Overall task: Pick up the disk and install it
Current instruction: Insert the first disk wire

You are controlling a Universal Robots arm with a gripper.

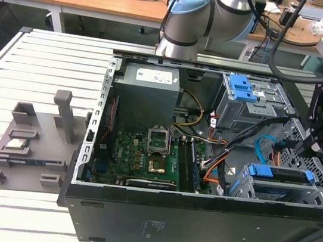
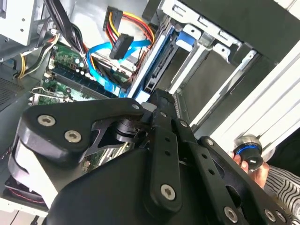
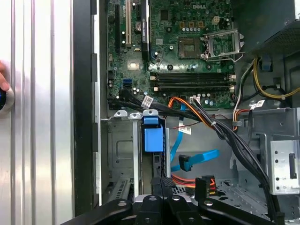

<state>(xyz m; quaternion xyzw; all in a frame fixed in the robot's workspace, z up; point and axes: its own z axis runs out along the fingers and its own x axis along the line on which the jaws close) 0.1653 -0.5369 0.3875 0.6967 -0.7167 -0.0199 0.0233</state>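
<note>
The disk [image 1: 280, 174] stands on edge in the lower drive cage at the case's front corner, on the exterior view's right, with its blue carrier rail along the top. In the second wrist view the disk [image 2: 157, 65] runs away from the gripper tip. In the first wrist view its blue carrier end [image 3: 153, 137] sits in the cage slot. My black gripper [image 1: 303, 150] hangs right over the cage. Its fingers are together at the disk's near edge in both wrist views [image 2: 159, 96] [image 3: 163, 183]. I cannot tell whether they touch the disk.
The open computer case [image 1: 195, 222] lies on a slatted table. Orange and blue cables [image 3: 197, 161] cross beside the cage. The upper bay carries a blue latch [image 1: 241, 87]. A grey fixture tray [image 1: 30, 157] lies on the left. A person's hand [image 2: 253, 164] rests by the case.
</note>
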